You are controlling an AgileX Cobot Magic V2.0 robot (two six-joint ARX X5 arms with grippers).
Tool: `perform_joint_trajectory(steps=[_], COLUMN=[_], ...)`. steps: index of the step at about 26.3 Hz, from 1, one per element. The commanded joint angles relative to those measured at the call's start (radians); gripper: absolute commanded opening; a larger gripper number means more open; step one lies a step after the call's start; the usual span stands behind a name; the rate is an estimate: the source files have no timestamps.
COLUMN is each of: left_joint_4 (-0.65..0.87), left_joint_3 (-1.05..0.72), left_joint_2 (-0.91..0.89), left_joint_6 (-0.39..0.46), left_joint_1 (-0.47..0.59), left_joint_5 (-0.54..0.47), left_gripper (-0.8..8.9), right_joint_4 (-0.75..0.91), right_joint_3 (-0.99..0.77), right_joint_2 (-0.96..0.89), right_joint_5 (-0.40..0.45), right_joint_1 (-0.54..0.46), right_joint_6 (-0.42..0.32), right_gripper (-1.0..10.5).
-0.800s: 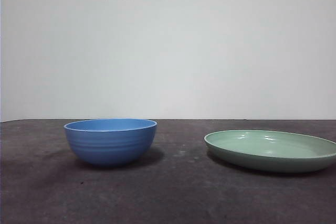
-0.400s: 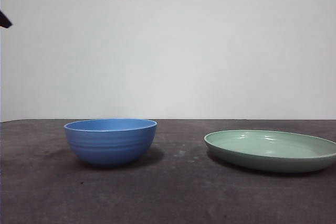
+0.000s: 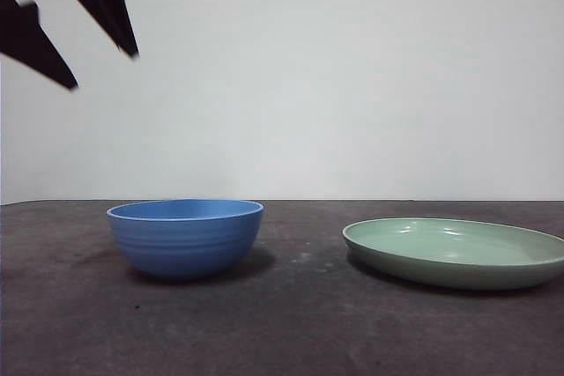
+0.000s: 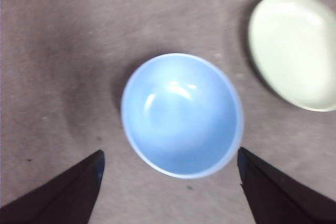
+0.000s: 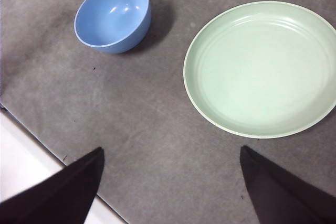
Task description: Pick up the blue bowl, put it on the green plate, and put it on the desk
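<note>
Bowl and plate stood apart on the desk: the blue bowl upright and empty, the green plate beside it. Left gripper hung above the bowl, jaws spread wide. Right gripper waited high over the desk, jaws likewise parted, holding nothing.
</note>
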Motion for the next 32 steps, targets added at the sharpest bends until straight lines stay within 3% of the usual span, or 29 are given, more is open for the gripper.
perform_joint_trajectory(steps=[1,16,23,32], left_joint_4=[0.014,0.145,0.158,0.179], left_joint_3=[0.031,0.032,0.032,0.071], left_joint_2=[0.084,0.433,0.446,0.367], left_joint_6=[0.022,0.018,-0.001,-0.040], left_joint_1=[-0.014,-0.025,-0.026,-0.040], left_joint_5=[-0.045,-0.073,-0.074,-0.074], left_gripper=[4.04,3.88,0.09,0.10], right_joint_4=[0.010,0.017,0.024,0.024], right_joint_3=[0.020,0.020,0.020,0.020], right_joint_2=[0.006,0.006,0.006,0.006], right_joint_5=[-0.003,-0.003,-0.003,-0.002], right_joint_1=[0.004,0.004,0.004,0.004], right_joint_6=[0.003,0.003,0.003,0.003], right_gripper=[4.2,4.2,4.2,4.2])
